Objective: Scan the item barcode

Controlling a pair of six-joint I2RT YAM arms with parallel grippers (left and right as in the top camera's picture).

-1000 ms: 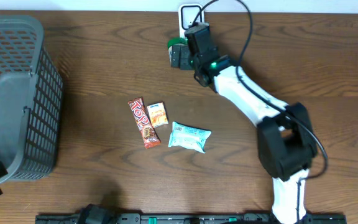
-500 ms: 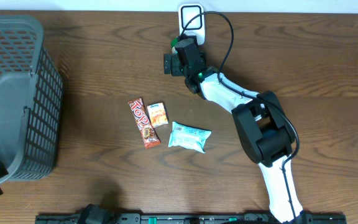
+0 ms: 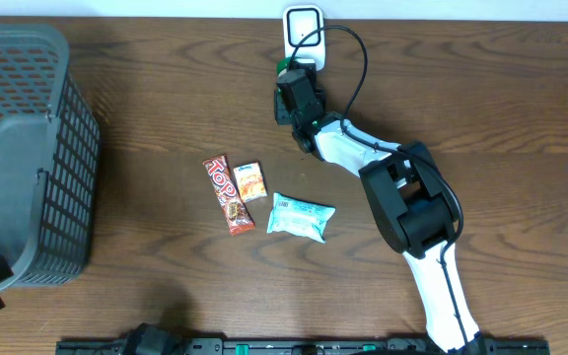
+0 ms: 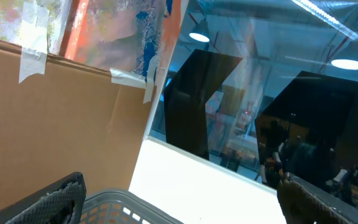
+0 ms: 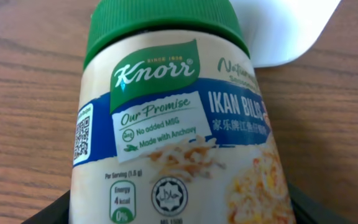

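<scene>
A Knorr jar (image 5: 173, 124) with a green lid (image 3: 281, 67) and a beige label fills the right wrist view. A QR code shows on its left side; no barcode is visible. My right gripper (image 5: 179, 214) has its dark fingers (image 5: 51, 211) pressed against both sides of the jar, shut on it, at the table's back middle (image 3: 290, 96). The lid points toward a white scanner (image 3: 304, 24) just behind it. My left gripper (image 4: 185, 208) stands wide open at the front left, with nothing held between its fingertips.
A grey mesh basket (image 3: 62, 148) stands at the left, and its rim (image 4: 123, 202) shows under the left gripper. A red chocolate bar (image 3: 228, 194), a small orange packet (image 3: 251, 181) and a pale blue packet (image 3: 301, 217) lie mid-table. A cable (image 3: 348, 44) loops behind the right arm.
The right arm came down onto the jar and its jaws closed in around it. The left arm has not moved.
</scene>
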